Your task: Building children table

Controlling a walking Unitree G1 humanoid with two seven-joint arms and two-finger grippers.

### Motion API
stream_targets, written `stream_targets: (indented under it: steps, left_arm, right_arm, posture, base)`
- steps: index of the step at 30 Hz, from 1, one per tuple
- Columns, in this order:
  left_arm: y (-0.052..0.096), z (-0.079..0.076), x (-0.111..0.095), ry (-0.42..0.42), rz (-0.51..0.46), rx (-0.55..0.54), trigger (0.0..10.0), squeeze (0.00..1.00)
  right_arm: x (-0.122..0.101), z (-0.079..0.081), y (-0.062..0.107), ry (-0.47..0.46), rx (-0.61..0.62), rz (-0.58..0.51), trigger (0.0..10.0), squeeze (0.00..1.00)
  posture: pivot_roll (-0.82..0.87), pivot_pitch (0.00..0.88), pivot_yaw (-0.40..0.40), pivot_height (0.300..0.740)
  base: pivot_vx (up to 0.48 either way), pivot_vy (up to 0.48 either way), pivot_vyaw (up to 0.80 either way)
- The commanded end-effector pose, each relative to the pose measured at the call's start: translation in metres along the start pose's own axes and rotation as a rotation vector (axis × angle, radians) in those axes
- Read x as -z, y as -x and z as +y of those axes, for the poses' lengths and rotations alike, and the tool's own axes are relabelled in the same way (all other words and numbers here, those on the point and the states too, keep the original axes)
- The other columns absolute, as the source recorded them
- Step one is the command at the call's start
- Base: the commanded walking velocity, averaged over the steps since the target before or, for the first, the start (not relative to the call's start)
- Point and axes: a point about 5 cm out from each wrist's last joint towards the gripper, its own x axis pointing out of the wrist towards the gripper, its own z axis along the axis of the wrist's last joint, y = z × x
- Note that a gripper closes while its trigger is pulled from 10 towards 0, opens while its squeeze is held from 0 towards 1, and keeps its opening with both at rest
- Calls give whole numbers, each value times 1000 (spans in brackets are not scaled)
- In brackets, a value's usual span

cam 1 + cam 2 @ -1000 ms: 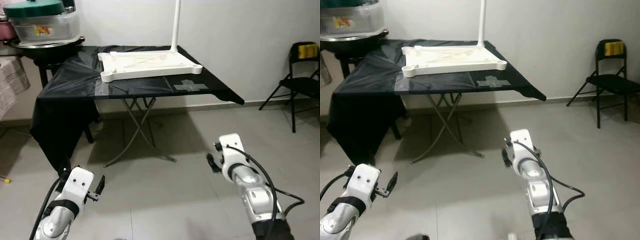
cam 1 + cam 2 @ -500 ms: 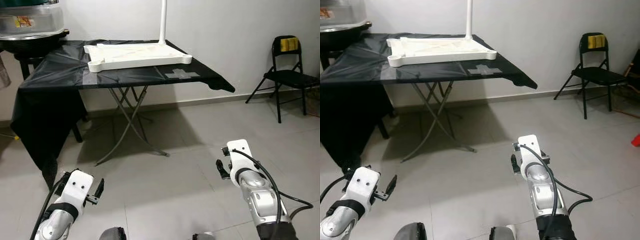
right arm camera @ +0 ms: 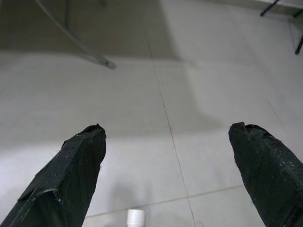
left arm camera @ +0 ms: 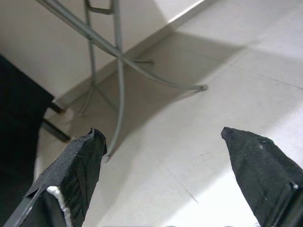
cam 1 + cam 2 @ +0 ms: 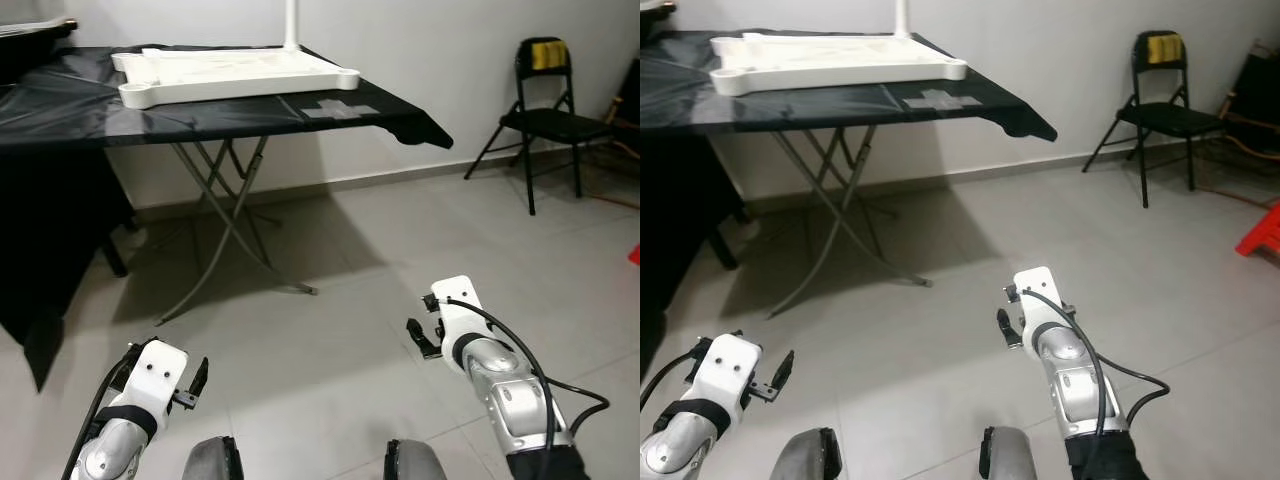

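Note:
A white children's table top point(image 5: 230, 75) lies upside down on a folding table covered with a black cloth point(image 5: 60, 105). One white leg point(image 5: 291, 15) stands upright at its far corner. My left gripper point(image 4: 165, 156) hangs low over the floor tiles at my left side, open and holding nothing. My right gripper point(image 3: 168, 156) hangs low at my right side, also open and holding nothing. Both are well short of the folding table.
The folding table's crossed metal legs point(image 5: 225, 220) stand on grey floor tiles, and the cloth hangs down at the left. A grey tape cross point(image 5: 340, 108) marks the cloth. A black folding chair point(image 5: 545, 100) stands at the right wall. A red object point(image 5: 1260, 230) sits at the right edge.
The whole picture has shifted, so the camera has turned to the right and the table sits further left. Both arms still hang low with their grippers open.

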Motion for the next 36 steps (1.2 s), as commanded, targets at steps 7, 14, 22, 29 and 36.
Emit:
stream_targets:
  steps: [7,14,22,29,36]
  left_arm:
    - [0,-1,1,-15,3,7,10000,0]
    - [0,-1,1,-17,5,5,10000,0]
    - [0,-2,2,-20,10,9,10000,0]
    - [-1,-3,3,-20,9,13,10000,0]
    - [-1,-2,3,-25,10,9,10000,0]
  right_arm:
    - [-1,4,2,-7,-32,-16,10000,0]
    - [-2,7,2,-4,-50,-25,10000,0]
    - [-2,9,3,-5,-58,-28,10000,0]
    - [-2,10,3,-5,-64,-35,10000,0]
    - [-4,12,3,-4,-71,-42,10000,0]
  posture:
    - [-18,0,-41,450]
    - [-17,0,-38,430]
    - [-20,0,-35,405]
    - [-20,0,-35,385]
    - [-16,0,-36,360]
  base:
    - [0,0,0]
    - [0,0,0]
    - [0,0,0]
    - [0,0,0]
    - [0,0,0]
